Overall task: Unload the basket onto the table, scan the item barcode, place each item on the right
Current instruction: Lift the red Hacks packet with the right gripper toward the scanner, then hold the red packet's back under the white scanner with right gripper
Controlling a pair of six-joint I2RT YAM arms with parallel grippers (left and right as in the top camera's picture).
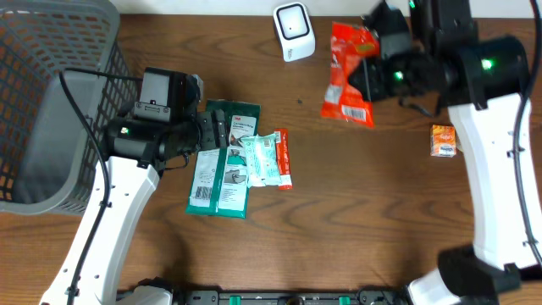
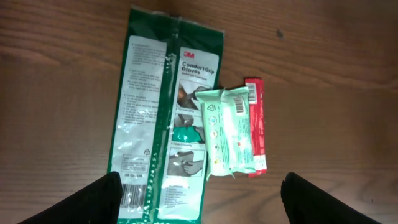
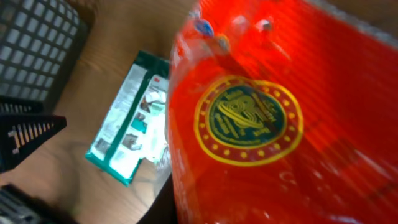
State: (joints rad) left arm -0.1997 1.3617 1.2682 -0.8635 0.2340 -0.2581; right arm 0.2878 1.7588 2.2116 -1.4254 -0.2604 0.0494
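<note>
**A:** Start wide. What takes the left of the table [image 1: 356, 229]?

**B:** The grey basket [image 1: 51, 59], with the left arm beside it. The left gripper [image 2: 202, 180] hangs over the green glove pack [image 1: 218, 182], fingers wide apart, holding nothing.

**A:** So that arm isn't the one to scan?

**B:** I judge not. The red bag [image 1: 345, 85] is the item in hand. The right gripper [image 1: 370, 74] is clamped on it from the robot's right side, at the far end of the table.

**A:** How does the bag lie?

**B:** Its long axis runs roughly away from the robot, slightly slanted. One printed face fills the right wrist view.

**A:** And the scanner [image 1: 293, 30]?

**B:** It stands near the bag's far end, to the robot's left of it and not touching. The right arm is much the nearer.

**A:** So the move turns on that?

**B:** Probably: carry the bag leftward and turn its barcode to the scanner. The barcode sits at the bag's near end.

**A:** Anything smaller?

**B:** A mint wipes pack [image 1: 260, 158] overlaps the glove pack's right edge, with a thin red packet [image 1: 284, 158] just beside it. A small orange box [image 1: 443, 140] sits alone near the right arm.
</note>
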